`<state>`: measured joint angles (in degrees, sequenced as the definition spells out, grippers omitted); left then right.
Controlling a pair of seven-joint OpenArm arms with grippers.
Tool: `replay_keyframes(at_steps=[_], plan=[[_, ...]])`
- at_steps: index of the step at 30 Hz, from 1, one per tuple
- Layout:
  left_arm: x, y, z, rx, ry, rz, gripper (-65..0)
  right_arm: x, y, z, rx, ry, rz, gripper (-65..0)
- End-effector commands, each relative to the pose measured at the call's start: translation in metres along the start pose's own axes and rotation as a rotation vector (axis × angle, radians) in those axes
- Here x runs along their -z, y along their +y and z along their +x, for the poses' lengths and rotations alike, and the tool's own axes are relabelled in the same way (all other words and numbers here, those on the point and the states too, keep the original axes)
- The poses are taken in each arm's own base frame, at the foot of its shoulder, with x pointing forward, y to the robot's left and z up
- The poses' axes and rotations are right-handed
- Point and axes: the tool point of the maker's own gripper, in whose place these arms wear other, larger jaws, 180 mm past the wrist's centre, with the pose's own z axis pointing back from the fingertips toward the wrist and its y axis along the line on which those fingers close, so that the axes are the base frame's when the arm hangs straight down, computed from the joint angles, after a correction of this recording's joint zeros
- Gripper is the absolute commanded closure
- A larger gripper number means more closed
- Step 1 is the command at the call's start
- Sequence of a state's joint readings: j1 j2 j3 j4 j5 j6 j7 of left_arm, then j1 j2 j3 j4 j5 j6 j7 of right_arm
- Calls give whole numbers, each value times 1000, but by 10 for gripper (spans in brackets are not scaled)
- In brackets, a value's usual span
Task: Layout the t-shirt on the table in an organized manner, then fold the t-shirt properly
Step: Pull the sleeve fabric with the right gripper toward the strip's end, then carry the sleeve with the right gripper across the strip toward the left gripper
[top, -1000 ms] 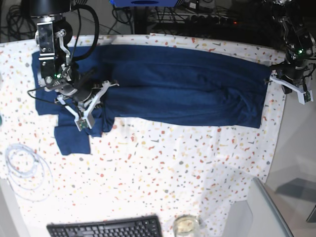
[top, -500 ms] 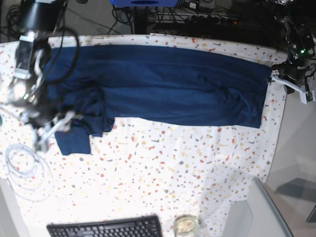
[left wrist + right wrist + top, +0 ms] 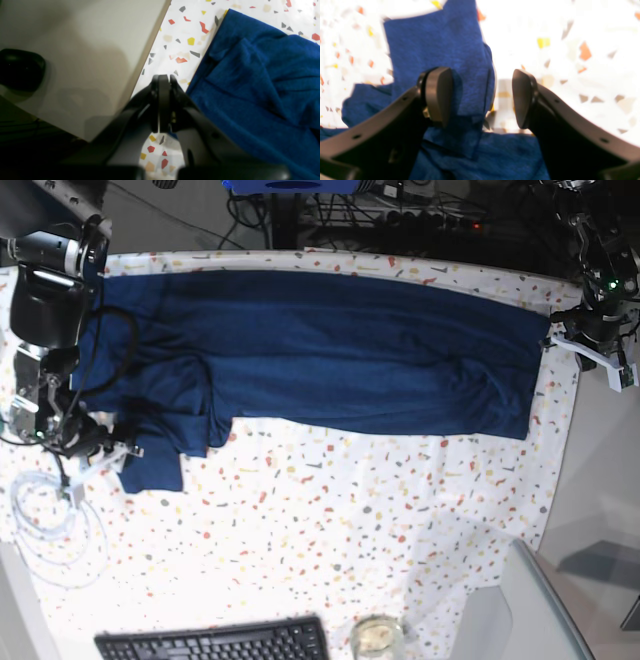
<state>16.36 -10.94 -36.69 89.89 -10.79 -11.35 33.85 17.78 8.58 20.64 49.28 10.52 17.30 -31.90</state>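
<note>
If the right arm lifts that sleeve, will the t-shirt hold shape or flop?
Likely floppy: the t-shirt lies wrinkled and bunched by its sleeve. It would probably drape and drag neighbouring folds. The soft knit on the cloth-covered table should slide rather than roll.

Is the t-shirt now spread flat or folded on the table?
Folded in part. The t-shirt lies as a long band across the table, its fabric doubled over itself, with a sleeve sticking out near the open right gripper.

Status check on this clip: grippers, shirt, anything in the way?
Left gripper shut, empty, at the t-shirt hem. Right gripper open over the bunched sleeve end, holding nothing. T-shirt laid long across the table, partly folded. Nothing in the way.
</note>
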Motion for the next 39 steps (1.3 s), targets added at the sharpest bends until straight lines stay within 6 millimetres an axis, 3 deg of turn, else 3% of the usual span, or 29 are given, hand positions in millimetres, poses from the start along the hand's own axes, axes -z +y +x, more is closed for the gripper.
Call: replay_keyframes(at_steps=[1,3,7,12,21,31,39], plan=[[-2,6,14,8,-44,13,0,-5,-2,27,-1,-64,1,-335],[-2,6,14,8,-44,13,0,-5,-1,27,-4,-64,5,-261],[-2,6,16,8,-48,13,0,-6,0,28,-8,-68,6,0],[-2,6,15,9,-45,13,0,-23,0,39,-45,-133,-8,-3],[-7,20,37,62,-87,34,0,-78,41,28,-138,-187,6,0],[-22,43,54,137,-125,31,0,-147,158,-7,-413,-273,193,0],[-37,67,55,186,-135,9,0,-158,229,-36,-530,-256,368,0]])
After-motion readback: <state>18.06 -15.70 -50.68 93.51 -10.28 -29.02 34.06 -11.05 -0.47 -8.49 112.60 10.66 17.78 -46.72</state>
